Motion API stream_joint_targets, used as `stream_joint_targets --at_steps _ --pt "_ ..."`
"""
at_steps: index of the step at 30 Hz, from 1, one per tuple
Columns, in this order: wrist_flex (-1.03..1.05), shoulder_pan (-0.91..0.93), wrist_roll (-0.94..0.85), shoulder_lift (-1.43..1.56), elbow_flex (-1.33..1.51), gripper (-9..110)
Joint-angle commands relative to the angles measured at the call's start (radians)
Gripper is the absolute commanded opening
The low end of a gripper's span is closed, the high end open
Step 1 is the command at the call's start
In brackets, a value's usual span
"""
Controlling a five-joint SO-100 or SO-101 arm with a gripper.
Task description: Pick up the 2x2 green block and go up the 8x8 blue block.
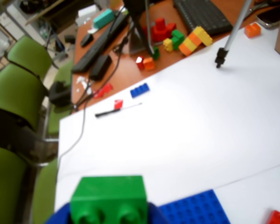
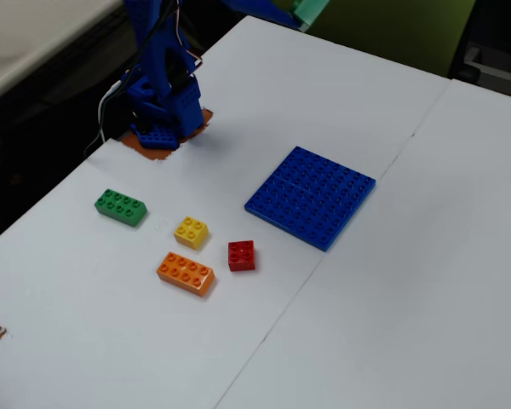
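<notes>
I am looking through the wrist view, and the 2x2 green block (image 1: 108,198) is sitting right at the bottom, closest to me. Blue parts are hugging it on both sides, so I am judging that the jaws are closed on it and holding it up in the air. I cannot see the fingertips themselves.

Just past the block, low and to the right in the wrist view, the 8x8 blue block (image 1: 196,208) is lying flat on the white desk (image 1: 186,126). So the plate is lying down and to the right of the jaws, and that is the way I am thinking of steering. It is square, so it has no long side to line up with.

In the fixed view, the blue plate (image 2: 311,195) is resting in the middle of the desk (image 2: 409,324), and the arm's base (image 2: 159,102) is standing behind it to the left. The jaws are partly showing there, at the top edge.

I am counting the loose bricks on the desk in the fixed view: one long green brick (image 2: 120,207), one yellow brick (image 2: 192,231), one orange brick (image 2: 186,273), and one red brick (image 2: 241,255). There is one blue plate. All four bricks are sitting apart from it, on its left.

Far away in the wrist view, more bricks (image 1: 177,39) are piled on a brown table, too blurry for counting.
</notes>
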Motion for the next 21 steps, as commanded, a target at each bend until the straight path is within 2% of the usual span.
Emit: stream_joint_targets --at_steps 1,5,11,21 --pt "0.052 -0.014 -0.135 -0.067 -0.049 0" --pt "0.133 -0.008 -0.33 -0.16 -0.049 0" --pt "0.209 0.015 -0.482 -0.255 -0.054 0" --pt "0.235 0.066 -0.591 -0.336 -0.035 0"
